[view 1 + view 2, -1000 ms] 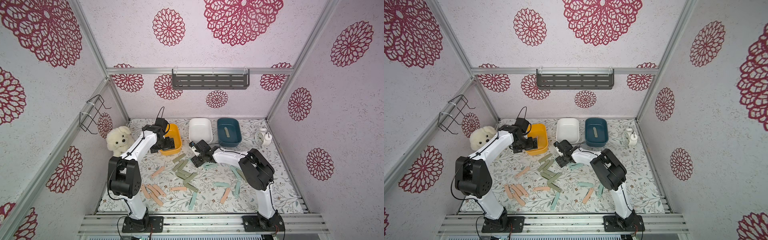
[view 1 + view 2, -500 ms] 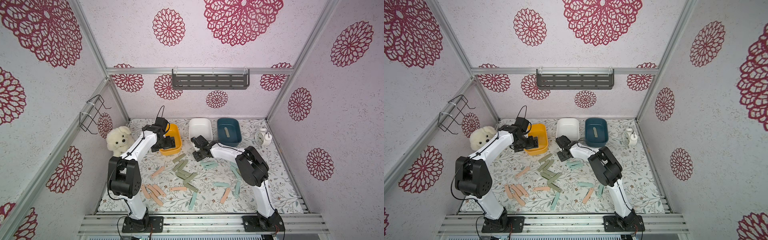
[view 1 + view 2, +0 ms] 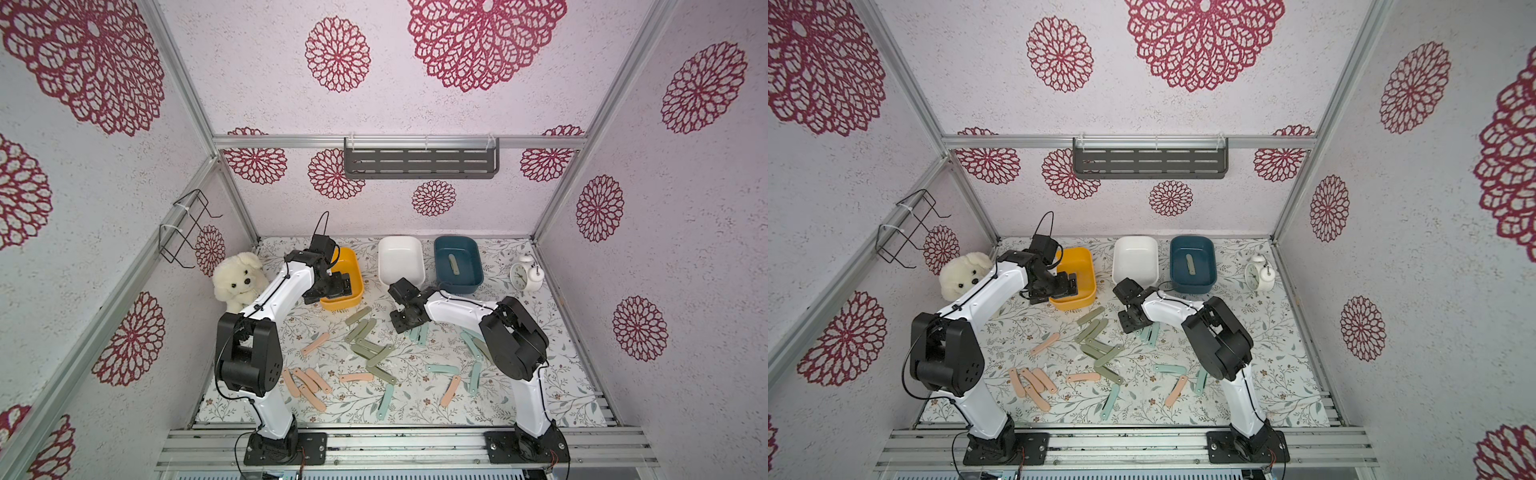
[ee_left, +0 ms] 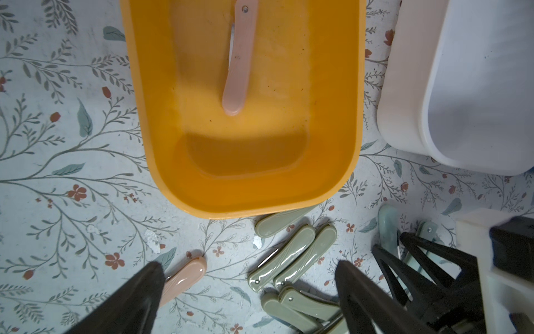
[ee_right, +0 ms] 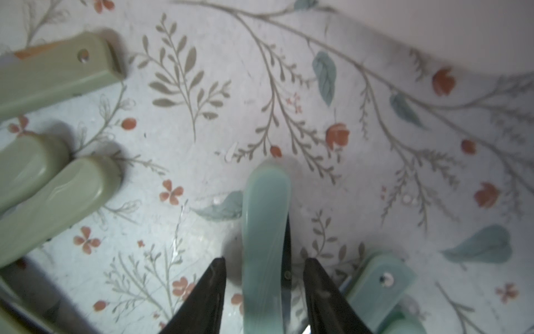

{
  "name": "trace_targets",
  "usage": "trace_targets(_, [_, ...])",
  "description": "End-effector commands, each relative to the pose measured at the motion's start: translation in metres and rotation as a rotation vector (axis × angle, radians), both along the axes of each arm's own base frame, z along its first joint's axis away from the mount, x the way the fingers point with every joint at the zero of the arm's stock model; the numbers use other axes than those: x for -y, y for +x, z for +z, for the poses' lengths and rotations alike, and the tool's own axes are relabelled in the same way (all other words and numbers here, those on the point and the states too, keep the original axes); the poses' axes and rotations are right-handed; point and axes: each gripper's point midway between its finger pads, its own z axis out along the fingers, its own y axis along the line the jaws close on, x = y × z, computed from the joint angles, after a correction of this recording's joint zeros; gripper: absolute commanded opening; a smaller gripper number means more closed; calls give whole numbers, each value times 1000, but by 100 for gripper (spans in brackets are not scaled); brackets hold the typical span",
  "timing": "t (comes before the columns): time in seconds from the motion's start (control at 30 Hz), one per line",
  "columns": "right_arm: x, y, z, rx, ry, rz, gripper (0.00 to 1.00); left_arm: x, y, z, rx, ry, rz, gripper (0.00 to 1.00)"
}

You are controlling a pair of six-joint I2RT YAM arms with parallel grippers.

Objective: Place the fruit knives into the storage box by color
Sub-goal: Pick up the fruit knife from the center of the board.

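Editor: Desk [image 3: 540, 316] first. What does the reader see?

Photographer: Floral-print desk, with two white arms rising from its 6 o'clock edge. Three storage boxes line the far side: yellow box [image 3: 356, 266] at 11 o'clock, white box [image 3: 401, 243] at 12, blue box [image 3: 476, 266] at 1. Fruit knives [image 3: 358, 332] lie scattered from the centre down toward 6 o'clock. They are pink mostly at 7, sage in the middle, mint toward 4.

Editor: And the pincers?

Photographer: Left pincer [image 4: 248, 266] hangs spread wide and empty above the yellow box's near end; one pink knife [image 4: 239, 57] rests inside that box. Right pincer [image 5: 264, 260] sits low, just to the 6 o'clock side of the white box. Its jaws stand apart on either side of a mint knife [image 5: 265, 208]. A gap shows beside each jaw, so nothing is gripped.

Editor: How should that pick go?

Photographer: My reading is to keep the mint knife centred and drop until the tips reach the desk. Then close across its narrow width, near mid-length so it won't swing. A neighbouring mint knife [image 5: 381, 277] lies just beside one jaw and must stay outside the bite. Lift straight up. The blue box holds a greenish knife and the yellow one a pink, so the empty white box looks like mint's home.
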Motion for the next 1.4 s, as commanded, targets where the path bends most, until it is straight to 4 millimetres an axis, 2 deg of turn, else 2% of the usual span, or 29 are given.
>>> trace_targets(0.0, [13, -29, 1, -80, -14, -21, 52, 4, 1, 6, 26, -14, -11, 97])
trace_targets(0.23, [7, -50, -5, -117, 24, -17, 44, 2, 1, 5, 23, -5, -11, 97])
trace_targets(0.47, [-6, -45, 5, -93, 76, -17, 39, 6, 2, 2, 11, -21, -4, 97])
trace_targets(0.63, [-1, -43, 15, -58, 77, -22, 38, 7, 2, 4, 7, -29, 9, 97])
trace_targets(0.77, [-1, -32, 30, -8, 66, -18, 38, 14, -1, 2, 4, -72, 30, 97])
trace_targets(1.0, [-6, 0, 46, 64, 55, -7, 41, 22, 2, 2, 10, -123, 44, 97])
trace_targets(1.1, [-13, 10, 39, 53, 52, 8, 46, 22, 6, 1, 14, -117, 38, 97])
trace_targets(1.37, [-18, 33, 20, 32, -33, 1, 46, 24, 14, -9, -7, -106, 25, 97])
